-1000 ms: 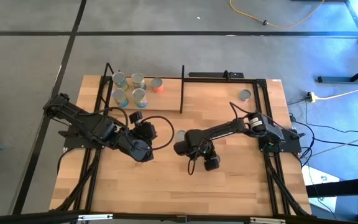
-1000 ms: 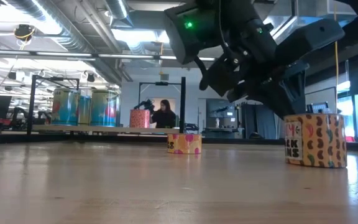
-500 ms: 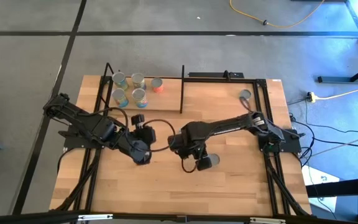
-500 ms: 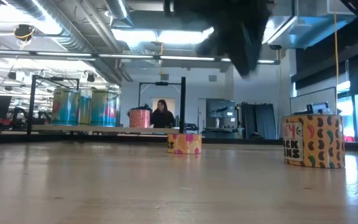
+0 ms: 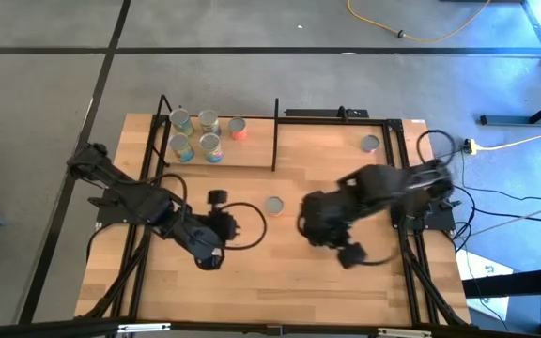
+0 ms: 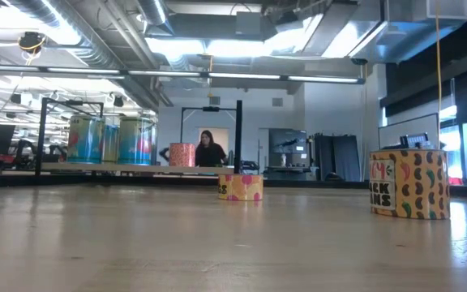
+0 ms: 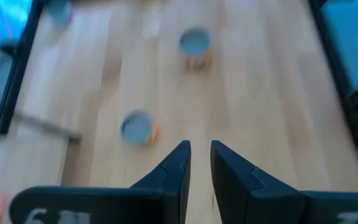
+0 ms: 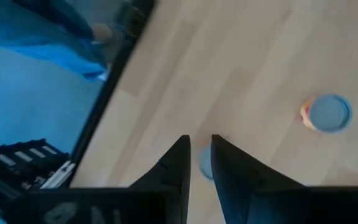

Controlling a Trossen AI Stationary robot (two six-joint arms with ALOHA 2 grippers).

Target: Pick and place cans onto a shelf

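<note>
Pulled back from the table's middle since half a second ago, the right arm [image 5: 364, 192] now shows blurred over the right half of the table [image 5: 252, 291], and the low view, where it filled the upper part before, no longer shows it. The left arm [image 5: 144, 202] has slid a little nearer the front edge and reaches from the left side toward the middle.

The shelf [image 5: 252, 152] lies at the table's far left corner, a pale board inside thin black rods. 5 cans on the shelf [image 5: 208, 120] stand upright in 2 rows at its left end, unchanged.

3 more cans stand loose on the bare wood. The middle can [image 5: 274, 205] sits between the 2 arms, touching neither. The far can [image 5: 371, 144] stands near the back right corner, well apart from everything else.

The left gripper [image 7: 199, 144] has its fingers only narrowly parted, nothing between them, and points across the wood toward the 3 loose cans. The right gripper [image 8: 199, 138] shows the same slim gap and grips nothing.

Beyond the table, a person [image 6: 210, 148] shows far off in the room.
</note>
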